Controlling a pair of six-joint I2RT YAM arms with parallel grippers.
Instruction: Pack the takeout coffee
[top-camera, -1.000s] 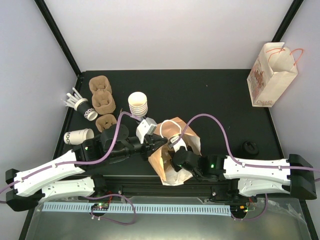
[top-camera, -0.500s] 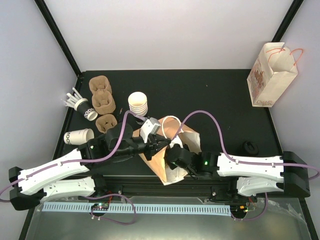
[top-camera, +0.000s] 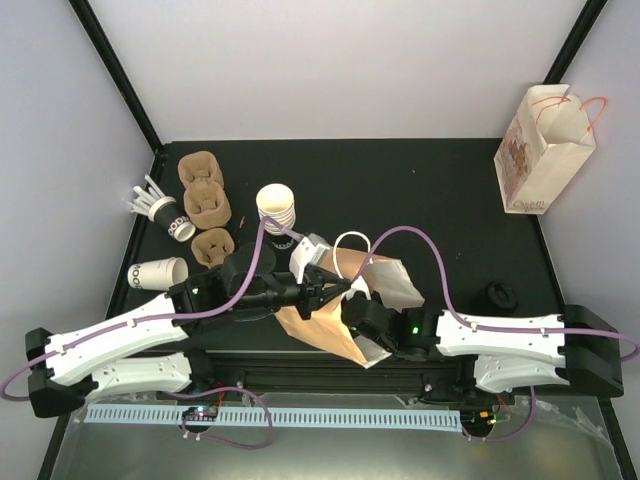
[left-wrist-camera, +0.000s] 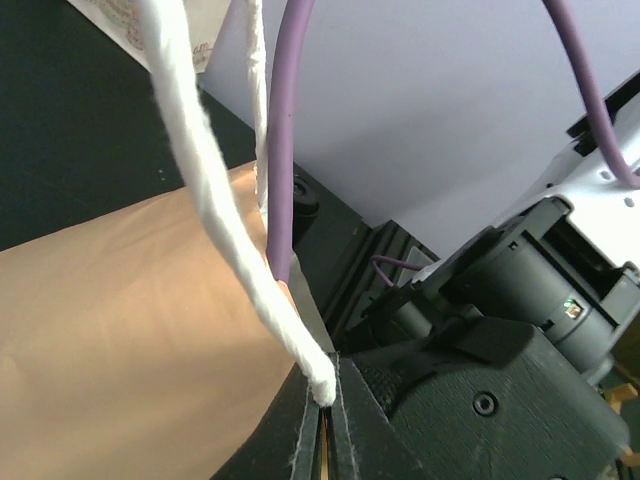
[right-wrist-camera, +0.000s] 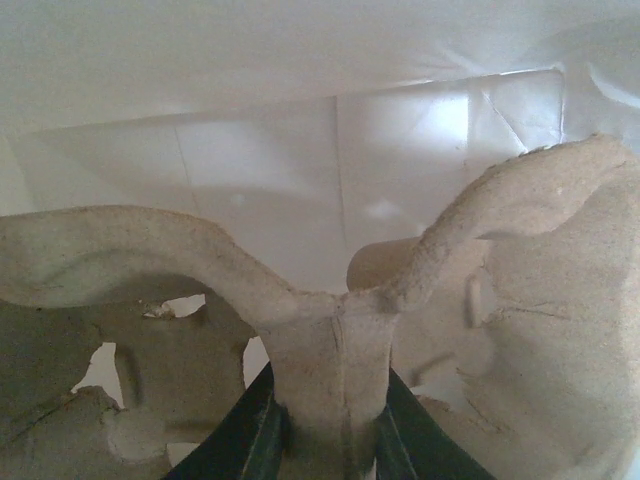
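**Still crowded at the near edge**

Both arms meet over the brown bag (top-camera: 320, 325) by the table's (top-camera: 420, 190) front edge; bare tabletop lies behind. The left gripper (top-camera: 338, 283) is pinched on the bag's cord handle (left-wrist-camera: 250, 290); the right gripper (right-wrist-camera: 332, 440) clamps a carrier (right-wrist-camera: 340, 340) inside it. The cups (top-camera: 277, 207) sit outside, at the left; a lid (top-camera: 499, 296) at the right. Since a second ago the bag has spread wider.

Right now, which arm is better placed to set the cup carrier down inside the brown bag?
The right. The right fingers clamp the carrier by its middle ridge, with the white inside of the bag all around. The left fingers pinch the white handle, so that arm is occupied.
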